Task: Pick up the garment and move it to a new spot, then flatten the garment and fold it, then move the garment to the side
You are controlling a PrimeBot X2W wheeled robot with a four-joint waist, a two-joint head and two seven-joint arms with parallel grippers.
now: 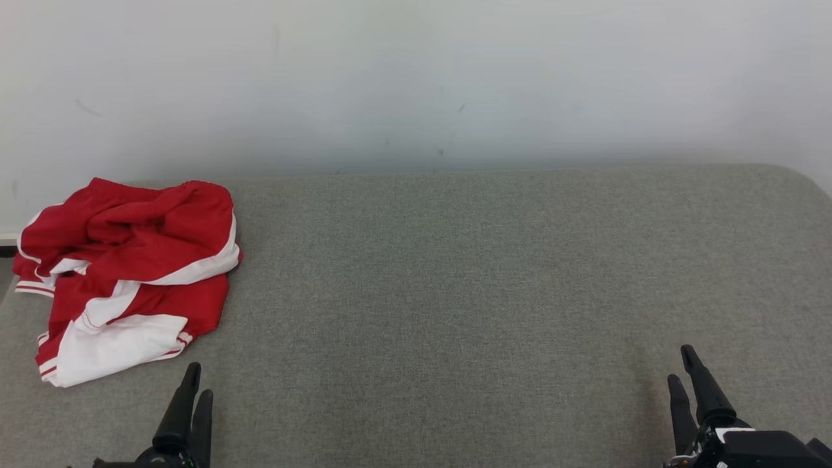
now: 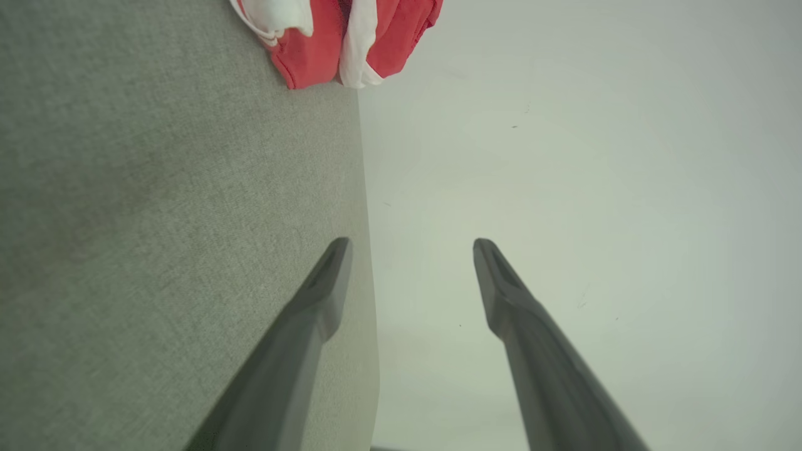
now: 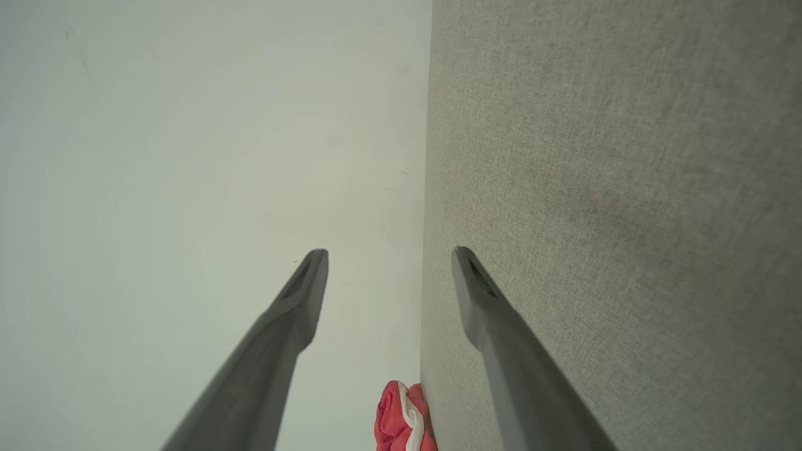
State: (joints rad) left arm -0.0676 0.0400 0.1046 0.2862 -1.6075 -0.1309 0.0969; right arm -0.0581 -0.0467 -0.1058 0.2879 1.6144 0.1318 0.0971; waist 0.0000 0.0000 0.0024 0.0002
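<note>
A crumpled red garment [image 1: 127, 270] with white stripes lies in a heap at the far left of the grey fabric surface [image 1: 487, 292], close to the wall. The left wrist view catches its edge [image 2: 326, 44] at the top, and the right wrist view a small part of it [image 3: 401, 419] at the bottom. My left gripper [image 1: 198, 380] stands open at the lower left, just in front of the garment and apart from it, nothing between its fingers [image 2: 326, 282]. My right gripper [image 1: 681, 367] stands open at the lower right, far from the garment, holding nothing.
A pale wall [image 1: 416, 78] rises directly behind the grey surface along its whole back edge. The surface's right back corner [image 1: 799, 179] is rounded. A strip of darker floor [image 1: 6, 250] shows past the left edge.
</note>
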